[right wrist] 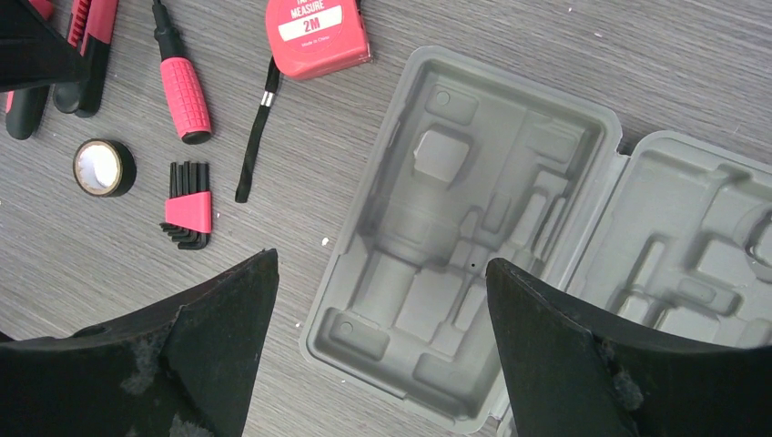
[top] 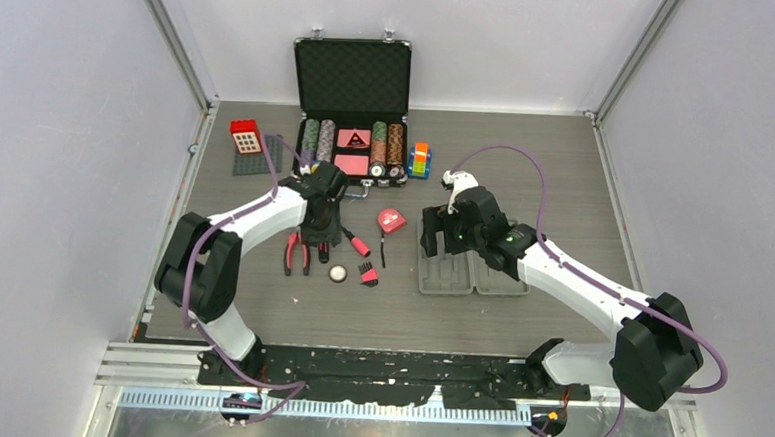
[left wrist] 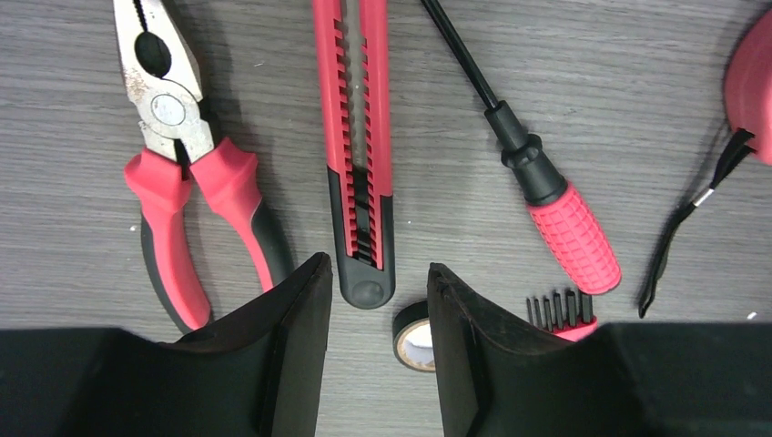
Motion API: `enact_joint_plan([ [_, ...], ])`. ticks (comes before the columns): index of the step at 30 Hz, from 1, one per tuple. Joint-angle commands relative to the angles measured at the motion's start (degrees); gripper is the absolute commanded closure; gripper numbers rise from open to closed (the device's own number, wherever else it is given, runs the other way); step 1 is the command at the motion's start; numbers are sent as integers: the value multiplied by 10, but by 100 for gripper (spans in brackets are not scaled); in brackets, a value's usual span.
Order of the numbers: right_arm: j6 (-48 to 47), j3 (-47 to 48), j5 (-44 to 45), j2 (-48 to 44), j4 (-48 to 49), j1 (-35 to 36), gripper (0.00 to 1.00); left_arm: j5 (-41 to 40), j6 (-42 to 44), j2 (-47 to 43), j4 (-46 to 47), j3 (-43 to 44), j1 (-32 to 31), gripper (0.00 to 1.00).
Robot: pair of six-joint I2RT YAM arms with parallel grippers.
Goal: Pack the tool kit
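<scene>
The grey tool kit case [top: 471,273] lies open and empty at centre right; its moulded slots show in the right wrist view [right wrist: 473,228]. My right gripper [top: 430,239] hangs open over the case's left half [right wrist: 380,264]. The red-and-black tools lie to the left of the case: pliers [left wrist: 182,182], knife [left wrist: 357,146], screwdriver [left wrist: 546,191], tape measure [right wrist: 319,32], a tape roll [left wrist: 414,335] and a hex key set [right wrist: 188,208]. My left gripper [top: 320,237] is open and empty just above the knife's butt end [left wrist: 375,269].
A black metal-edged case [top: 352,107] with poker chips stands open at the back. A red block on a grey plate [top: 245,136] sits at the back left and a coloured block stack [top: 421,158] right of the black case. Walls enclose the table.
</scene>
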Motion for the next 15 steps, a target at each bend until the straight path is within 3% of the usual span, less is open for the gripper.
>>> enact_joint_plan([
  [1,-8,0,16,-19,14,1,11,-10,-18,14,27,-6,-1,55],
  [9,-10,-6,18,-25,14,1,11,-23,-25,43,40,-19,-1,58],
  [15,-13,-4,18,-34,12,1,11,-20,-11,31,41,-24,-1,75],
])
